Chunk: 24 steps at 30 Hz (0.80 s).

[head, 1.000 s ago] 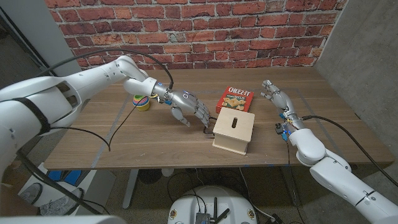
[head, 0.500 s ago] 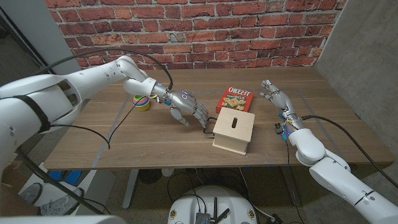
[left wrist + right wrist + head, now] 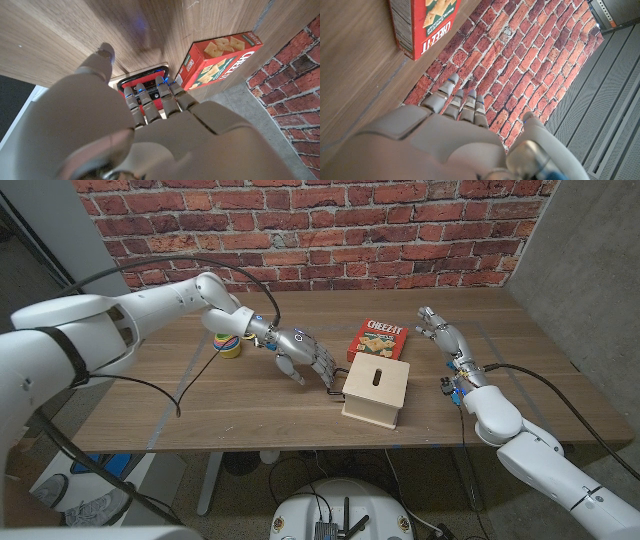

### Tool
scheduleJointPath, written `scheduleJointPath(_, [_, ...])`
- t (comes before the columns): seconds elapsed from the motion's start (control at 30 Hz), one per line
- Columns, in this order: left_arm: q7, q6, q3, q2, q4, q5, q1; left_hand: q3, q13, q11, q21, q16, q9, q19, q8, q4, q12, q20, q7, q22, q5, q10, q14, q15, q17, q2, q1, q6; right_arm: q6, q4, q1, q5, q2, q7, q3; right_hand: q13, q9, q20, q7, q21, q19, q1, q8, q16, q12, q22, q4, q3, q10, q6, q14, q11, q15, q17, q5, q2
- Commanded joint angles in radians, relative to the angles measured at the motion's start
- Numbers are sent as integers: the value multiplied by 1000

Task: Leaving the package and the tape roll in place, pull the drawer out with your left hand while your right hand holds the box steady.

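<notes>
Head view puts the box (image 3: 377,391), pale wood with a slot in its lid, at the frame's centre, the red package (image 3: 378,340) just above it and the tape roll (image 3: 230,344) at left. Left hand (image 3: 302,354) reaches its fingertips to the box's left face, holding nothing I can make out. Right hand (image 3: 441,334) stands right of the package, fingers apart and empty.

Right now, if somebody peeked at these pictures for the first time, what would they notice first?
Probably the bright red Cheez-It package lying in the middle of the table, just behind the pale wooden box. Next comes the left hand, its fingers reaching down to the box's left side. The right hand waits open to the right of the package, touching nothing.
</notes>
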Motion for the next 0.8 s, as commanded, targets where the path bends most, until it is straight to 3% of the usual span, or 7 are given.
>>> scheduleJointPath(0.03, [60,28,65,-31,36,10,-22,-4,1,0,6,3,3,-1,-3,2,-1,-111,-1,3,7,10,10,-173,3,8,8,5,-3,-13,-3,-10,0,0,-2,2,4,-3,1,2,10,-3,0,10,-1,5,-6,2,9,9,9,-3,1,3,-2,17])
scheduleJointPath(0.8, [168,85,177,-103,130,15,-57,-3,2,2,12,5,4,17,1,-5,3,-115,-1,3,12,45,35,-175,3,26,40,46,-35,-87,-35,-36,-34,16,8,2,4,-2,0,3,13,-4,1,12,0,5,-6,3,15,12,15,-3,-1,1,-2,17])
